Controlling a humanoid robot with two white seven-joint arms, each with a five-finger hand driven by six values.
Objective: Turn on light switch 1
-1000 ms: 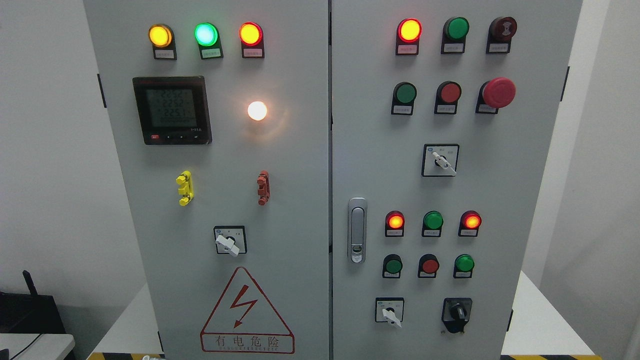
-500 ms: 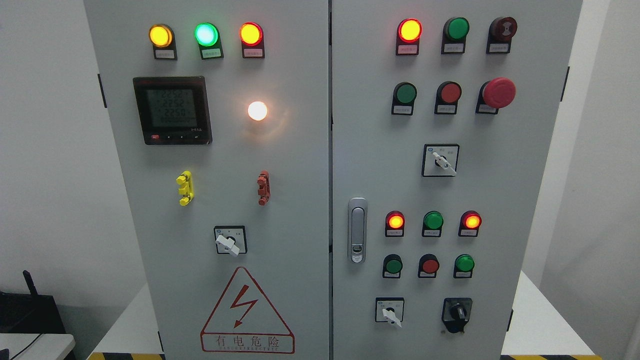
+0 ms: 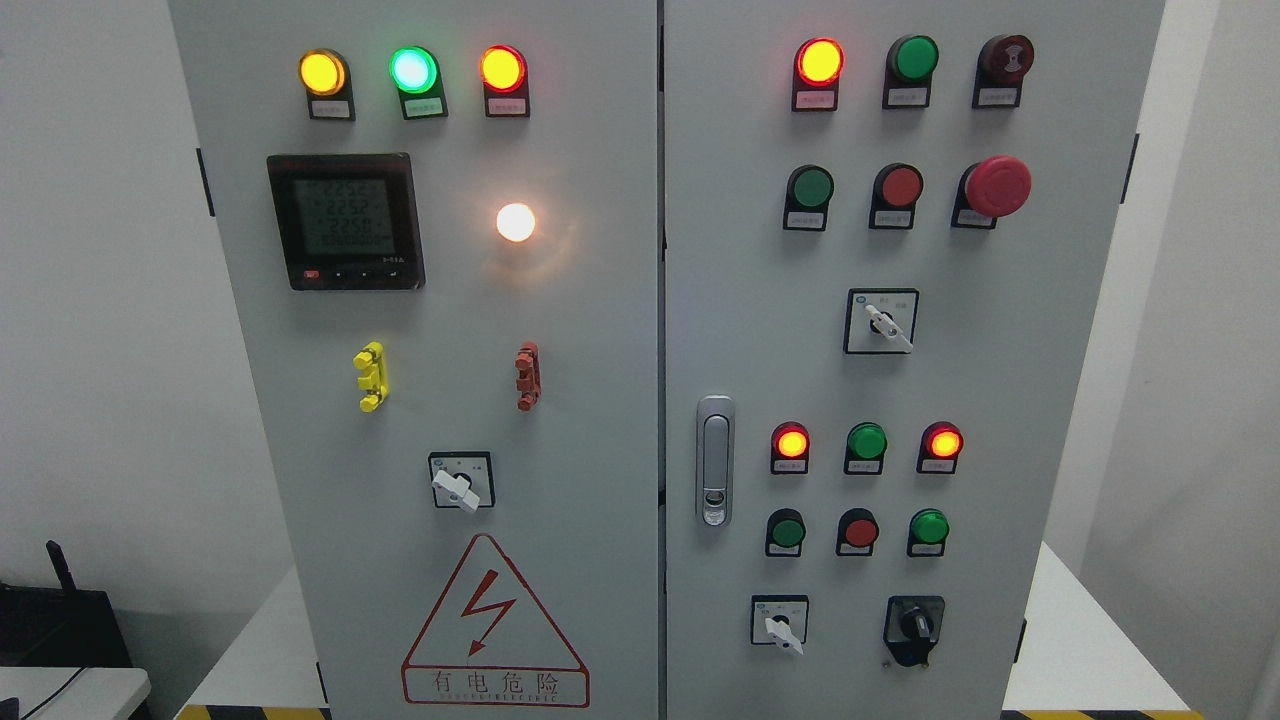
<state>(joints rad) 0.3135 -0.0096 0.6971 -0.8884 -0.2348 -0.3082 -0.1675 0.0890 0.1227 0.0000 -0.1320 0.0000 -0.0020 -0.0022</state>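
Observation:
A grey two-door control cabinet [image 3: 600,330] fills the head view. On its left door a round white lamp [image 3: 515,221] glows, and below it a white rotary selector switch [image 3: 460,483] has its handle slanting from upper left to lower right. The right door carries three more rotary selectors: a white one mid-height [image 3: 881,321], a white one low down [image 3: 779,622] and a black one [image 3: 913,626]. No label is readable, so I cannot tell which one is switch 1. Neither hand shows in the picture.
Lit yellow, green and red pilot lamps [image 3: 412,69] line the top of the left door above a digital meter [image 3: 345,221]. The right door has push buttons, a red emergency mushroom button [image 3: 999,184] and a door handle [image 3: 714,460]. The cabinet stands on a white table [image 3: 1085,640].
A small pale object at the bottom edge, lower left, in the oldest frame is gone from view. The meter digits flicker. All switches and lamps stay as they were.

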